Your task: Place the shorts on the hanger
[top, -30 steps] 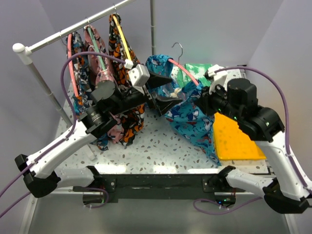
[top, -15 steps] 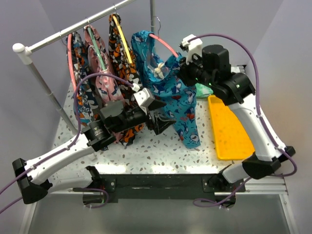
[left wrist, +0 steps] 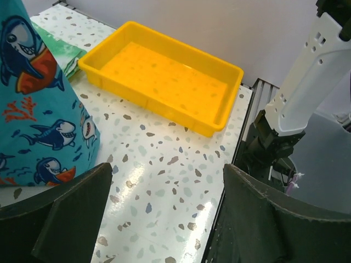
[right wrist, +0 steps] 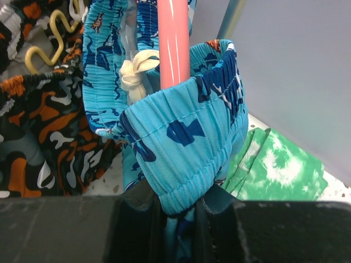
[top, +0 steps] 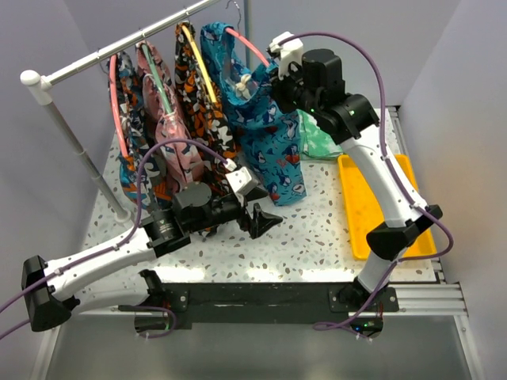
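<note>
- White speckled terrazzo table (top: 317, 229), plain grey walls closing it in at the back, left and right.
- A metal rail (top: 95, 62) ran across the back-left, carrying the orange-black shorts (top: 198, 103) and other patterned clothes.
- The yellow tray (left wrist: 170, 82) sat flat at the right, with the green tie-dye cloth (right wrist: 274, 164) behind it.
- The shorts (top: 261, 134) hung on the hanger (top: 249, 47), up by the rail's right end.
- Long axis straight down: waistband at the top, legs pointing at the table.
- The hanger's hook was up at the rail; whether it had caught could not be told.
- The right gripper (right wrist: 181, 211) was pinched tight on the bunched waistband, just under the coral arm.
- The left gripper (left wrist: 164, 213) was spread wide, high over the table, holding nothing.
</note>
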